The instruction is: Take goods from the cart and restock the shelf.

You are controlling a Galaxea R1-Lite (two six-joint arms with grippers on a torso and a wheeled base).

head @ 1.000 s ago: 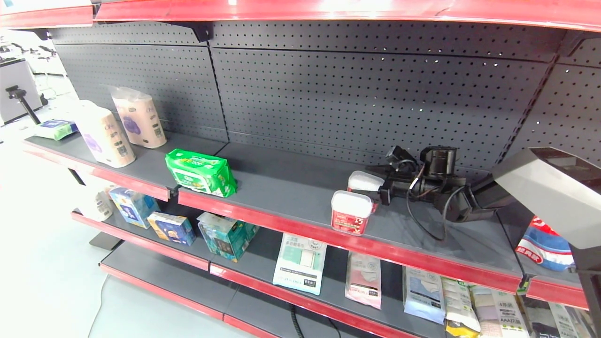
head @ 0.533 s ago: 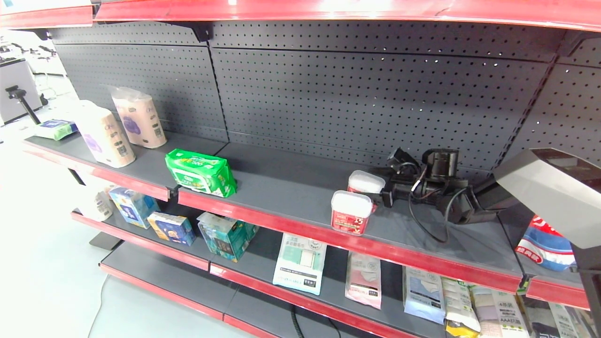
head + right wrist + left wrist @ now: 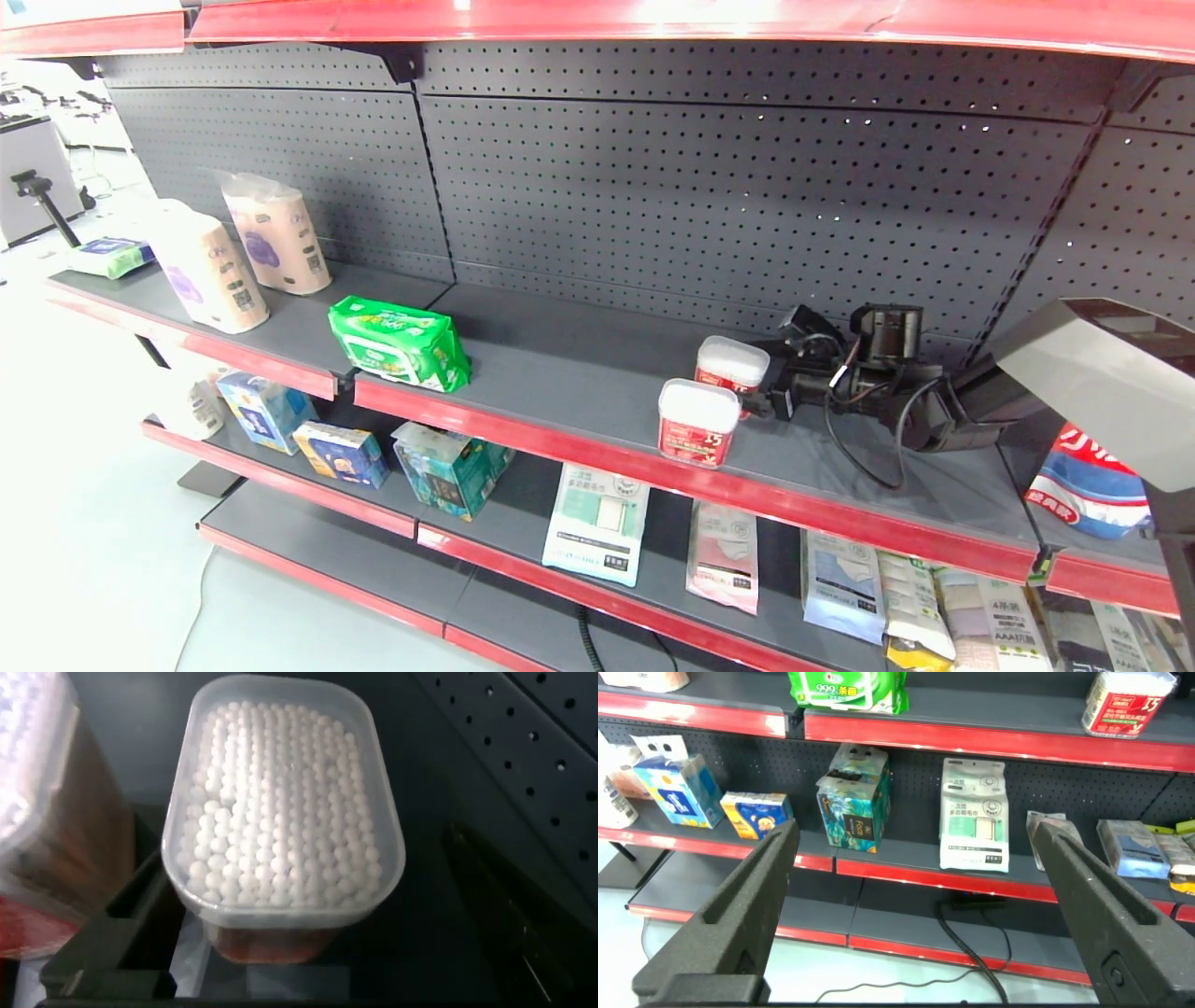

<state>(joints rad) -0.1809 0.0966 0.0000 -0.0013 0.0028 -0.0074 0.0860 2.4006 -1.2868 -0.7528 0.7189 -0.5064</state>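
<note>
Right gripper (image 3: 766,394) is on the middle shelf (image 3: 579,373), arm in from the right. Jaws are wide, straddling the rear swab tub (image 3: 733,360). In the wrist view one finger (image 3: 112,943) is close against the tub's side and the other finger (image 3: 523,924) stands clear of it with a gap. Not clamped, as far as I can see. The tub sits upright on the shelf, white swab tips visible through the clear top.

Front swab tub (image 3: 698,420) is just beside it, nearer the red edge, also upright. Can't tell if the two touch.

Left gripper (image 3: 915,831) is low, facing the lower shelf (image 3: 906,863), jaws wide, nothing in them.

Green wipes pack (image 3: 400,342) lies well to the left on the same shelf level, at the front edge. Paper roll packs (image 3: 210,271) stand further left. Teal box (image 3: 854,798) and white pouch (image 3: 974,812) are on the lower shelf.
</note>
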